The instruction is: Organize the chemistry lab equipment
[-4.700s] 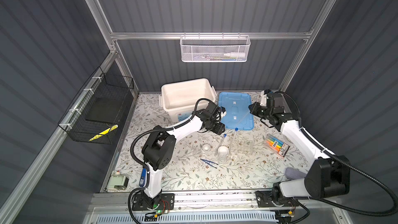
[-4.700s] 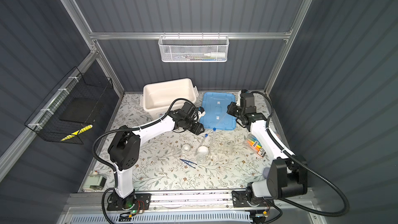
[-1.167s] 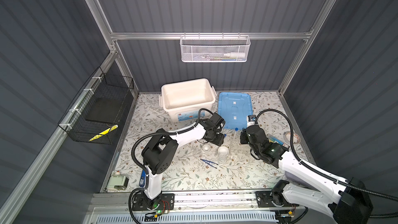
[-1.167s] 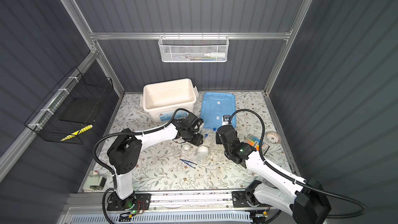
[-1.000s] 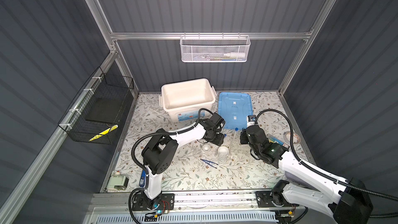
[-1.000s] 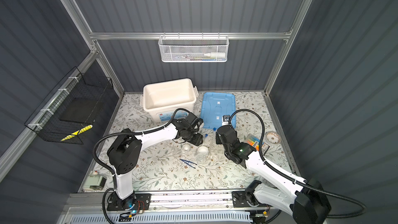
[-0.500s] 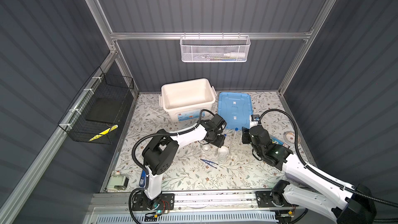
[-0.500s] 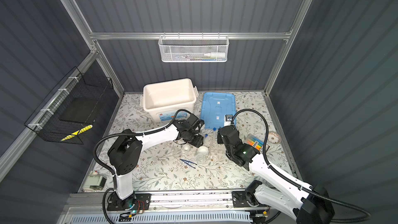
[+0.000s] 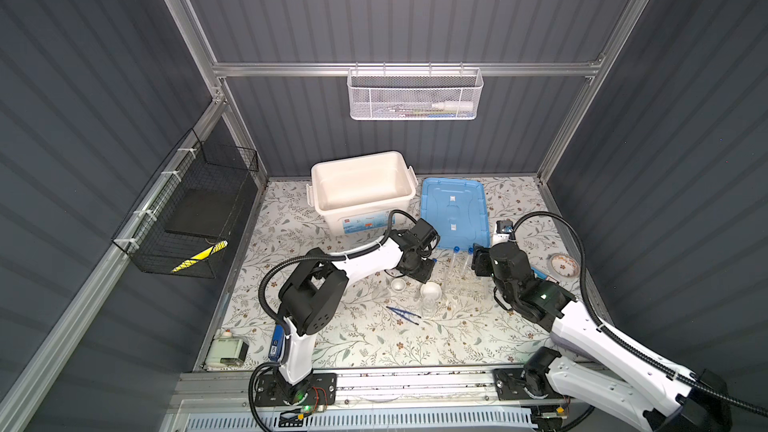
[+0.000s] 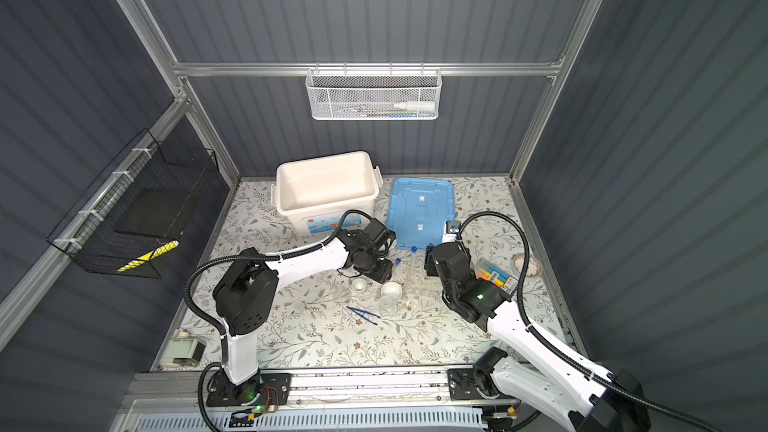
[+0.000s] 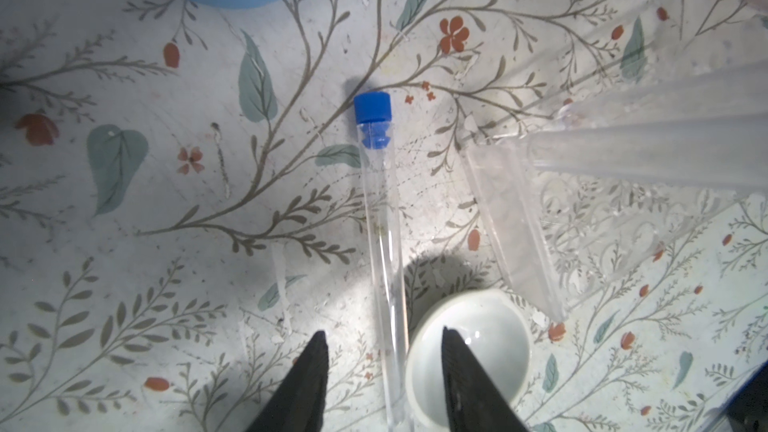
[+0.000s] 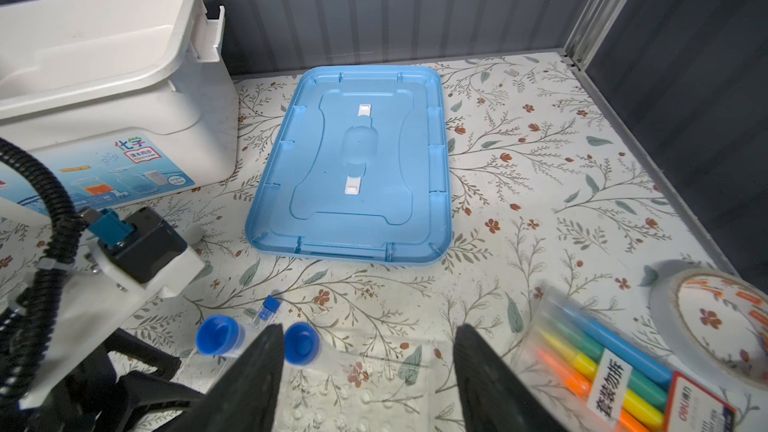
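right gripper (image 12: pixel 368 328) stands wider now, empty, by clear rack (image 11: pixel 515 218) holding 2 capped tubes (image 12: pixel 301 343). left gripper (image 11: pixel 383 332), jaws apart, straddles 3rd test tube (image 11: pixel 380 222) flat on mat (image 11: pixel 166 243) beside white dish (image 11: pixel 469 367); keep finger off dish, pinch gently.

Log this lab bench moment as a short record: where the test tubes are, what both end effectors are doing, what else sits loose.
Racked: two blue-capped tubes upright in the clear rack
Loose tube: one test tube flat on the mat, beside a white dish
Left end effector: open, astride the flat tube, not gripping it
Right end effector: open, empty, beside the racked tubes
Also loose: second dish, small flask, blue tweezers
Bin: white bin open, blue lid flat beside it
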Robot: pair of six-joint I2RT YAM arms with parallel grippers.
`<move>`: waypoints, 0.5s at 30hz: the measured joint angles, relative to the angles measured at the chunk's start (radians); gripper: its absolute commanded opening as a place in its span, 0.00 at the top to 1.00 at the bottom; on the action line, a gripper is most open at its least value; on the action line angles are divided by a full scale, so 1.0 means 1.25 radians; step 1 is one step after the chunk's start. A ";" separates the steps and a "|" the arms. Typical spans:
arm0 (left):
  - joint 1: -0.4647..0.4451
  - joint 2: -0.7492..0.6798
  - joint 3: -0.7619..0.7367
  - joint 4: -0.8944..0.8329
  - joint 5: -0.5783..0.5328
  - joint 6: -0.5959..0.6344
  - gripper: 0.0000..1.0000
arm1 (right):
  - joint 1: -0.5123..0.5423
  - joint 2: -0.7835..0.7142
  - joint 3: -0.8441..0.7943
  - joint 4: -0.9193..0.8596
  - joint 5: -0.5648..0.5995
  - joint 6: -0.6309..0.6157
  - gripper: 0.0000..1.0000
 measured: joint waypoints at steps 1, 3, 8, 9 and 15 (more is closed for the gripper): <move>0.000 0.002 0.000 -0.003 0.000 0.000 0.54 | -0.004 -0.002 0.000 -0.002 0.000 0.001 0.32; 0.000 0.006 0.000 -0.006 -0.002 0.000 0.54 | -0.010 -0.004 0.000 -0.004 -0.001 0.001 0.31; 0.000 0.025 0.002 -0.010 -0.004 0.000 0.55 | -0.024 -0.009 0.000 -0.019 -0.012 0.007 0.30; 0.000 0.028 0.002 -0.011 -0.004 0.000 0.55 | -0.026 -0.011 0.000 -0.021 -0.014 0.008 0.30; 0.000 0.044 0.002 -0.017 -0.009 0.000 0.57 | -0.042 -0.018 0.000 -0.027 -0.025 0.017 0.29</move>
